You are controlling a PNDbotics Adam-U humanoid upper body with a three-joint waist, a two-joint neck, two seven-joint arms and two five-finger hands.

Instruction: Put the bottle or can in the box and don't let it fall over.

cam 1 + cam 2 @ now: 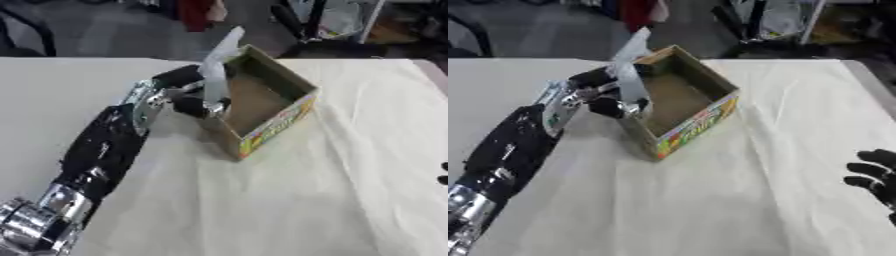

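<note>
Presently, the left hand (188, 95) is at the near-left wall of the cardboard box (273, 120), its fingers and thumb open around a clear plastic bottle (217, 70). The bottle is tilted, its top leaning toward the far side — its lower end sits at the box's left rim, between the open fingers, and whether it touches the box floor cannot be told. The box is open-topped, brown inside, with a colourful printed band on its near outer face; it stands askew on the white cloth-covered table (332, 200). The left arm comes in from the lower left corner. The right hand (875, 182) shows at the right edge, well apart from the box — fingers spread and relaxed, holding nothing.
</note>
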